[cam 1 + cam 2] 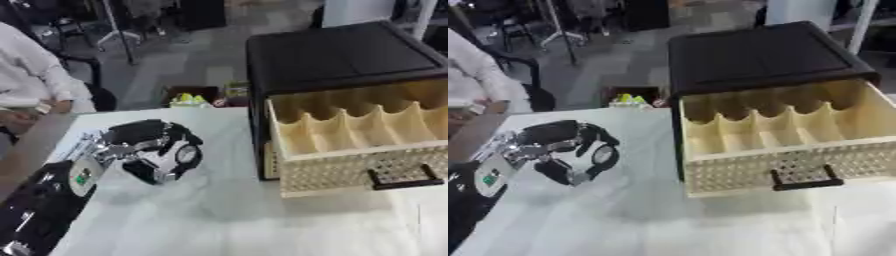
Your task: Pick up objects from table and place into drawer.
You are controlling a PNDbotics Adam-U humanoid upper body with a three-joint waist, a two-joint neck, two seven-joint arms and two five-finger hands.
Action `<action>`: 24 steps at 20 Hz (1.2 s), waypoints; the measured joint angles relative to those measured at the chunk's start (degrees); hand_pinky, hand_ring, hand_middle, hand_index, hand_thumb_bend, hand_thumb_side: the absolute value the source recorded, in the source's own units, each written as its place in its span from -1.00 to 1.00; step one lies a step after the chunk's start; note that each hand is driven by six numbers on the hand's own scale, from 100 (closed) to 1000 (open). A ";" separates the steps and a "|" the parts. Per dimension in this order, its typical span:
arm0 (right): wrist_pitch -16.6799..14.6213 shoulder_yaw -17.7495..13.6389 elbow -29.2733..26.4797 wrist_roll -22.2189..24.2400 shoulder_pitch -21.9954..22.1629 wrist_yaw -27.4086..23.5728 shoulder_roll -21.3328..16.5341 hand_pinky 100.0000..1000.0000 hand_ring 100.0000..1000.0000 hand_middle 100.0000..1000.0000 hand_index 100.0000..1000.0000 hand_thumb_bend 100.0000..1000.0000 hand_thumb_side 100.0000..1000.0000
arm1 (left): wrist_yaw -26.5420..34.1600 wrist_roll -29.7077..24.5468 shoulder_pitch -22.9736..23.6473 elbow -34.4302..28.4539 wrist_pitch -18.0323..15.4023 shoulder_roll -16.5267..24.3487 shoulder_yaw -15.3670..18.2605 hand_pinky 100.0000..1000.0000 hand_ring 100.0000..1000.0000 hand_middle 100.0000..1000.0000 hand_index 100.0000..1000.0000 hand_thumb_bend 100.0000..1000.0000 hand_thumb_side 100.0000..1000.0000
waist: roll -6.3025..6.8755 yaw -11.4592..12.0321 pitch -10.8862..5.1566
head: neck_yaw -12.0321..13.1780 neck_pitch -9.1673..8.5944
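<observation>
Black and silver, the left hand (156, 150) sits at the left of the frame over the pale worktop (227, 220); its fingers (179, 155) curl inward, but I cannot tell whether they enclose anything, and no loose object shows on the worktop; to the right, the dark cabinet (341, 50) has its cream drawer (350, 167) pulled out, black handle (404, 177) forward; the divided compartments look bare, so judging by that, placing remains to be done; the right hand is out of view.
</observation>
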 measured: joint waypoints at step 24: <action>0.51 0.06 0.00 -0.26 1.04 0.19 0.69 -0.44 -0.13 -0.20 0.12 0.71 0.97 | 32.43 -8.59 -3.51 -10.08 8.59 3.13 1.74 -1.00 -0.60 -0.30 0.80 -1.00 -0.68 | 0.54 1.69 -3.60 | -2.34 2.87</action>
